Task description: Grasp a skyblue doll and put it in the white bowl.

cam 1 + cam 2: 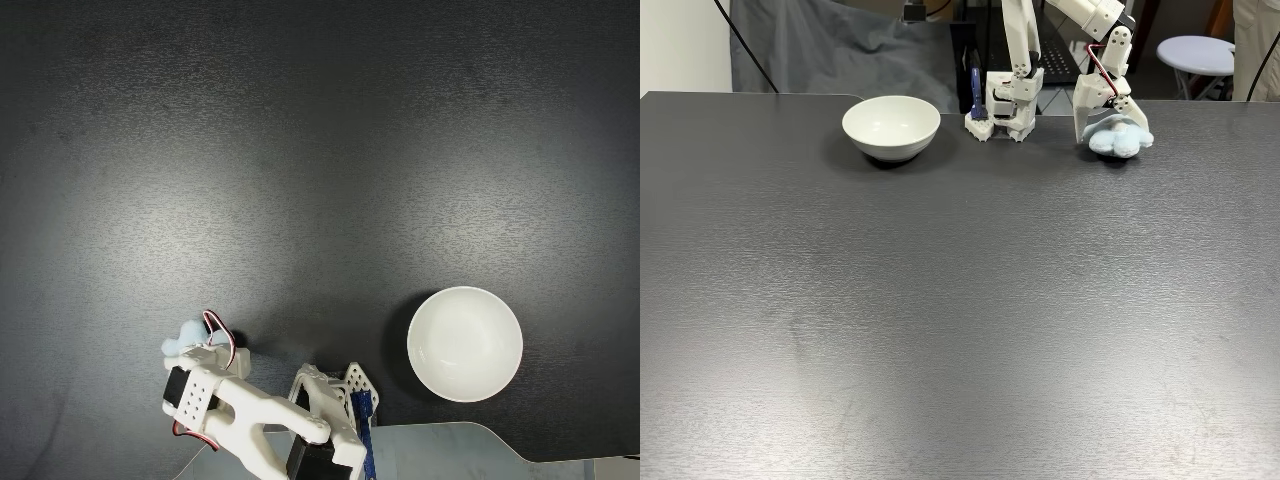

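Observation:
The skyblue doll (pixel 1118 142) is a small fluffy pale-blue plush, low at the table's far right in a fixed view. My white gripper (pixel 1114 135) comes down on it from above and is open around it, one finger on each side. The doll rests on the table. In the fixed view from above, the doll (pixel 183 336) peeks out to the upper left of the gripper (pixel 200 346) at the bottom left. The white bowl (pixel 465 343) is empty and stands well to the right of the arm; from the front, the bowl (pixel 891 125) is left of centre.
The arm's base (pixel 1005 110) stands between bowl and doll at the table's far edge, with a blue part (pixel 977 95) beside it. A round stool (pixel 1195 50) and dark cloth (pixel 820 45) lie behind the table. The dark tabletop (pixel 960 320) stretches wide in front.

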Available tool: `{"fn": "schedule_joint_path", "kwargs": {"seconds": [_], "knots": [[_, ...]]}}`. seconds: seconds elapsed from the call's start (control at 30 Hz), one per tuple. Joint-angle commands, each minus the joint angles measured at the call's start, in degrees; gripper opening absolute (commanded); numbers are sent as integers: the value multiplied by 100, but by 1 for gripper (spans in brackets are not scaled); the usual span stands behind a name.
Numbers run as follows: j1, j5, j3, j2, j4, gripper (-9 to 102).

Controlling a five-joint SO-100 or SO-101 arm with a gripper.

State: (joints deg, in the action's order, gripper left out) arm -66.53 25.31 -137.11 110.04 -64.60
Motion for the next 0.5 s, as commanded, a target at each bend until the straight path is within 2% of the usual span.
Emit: {"fn": "schedule_joint_path", "kwargs": {"seconds": [0.0,0.47], "knots": [[62,18,35,132,220,60],[62,44,26,-264,396,60]]}}
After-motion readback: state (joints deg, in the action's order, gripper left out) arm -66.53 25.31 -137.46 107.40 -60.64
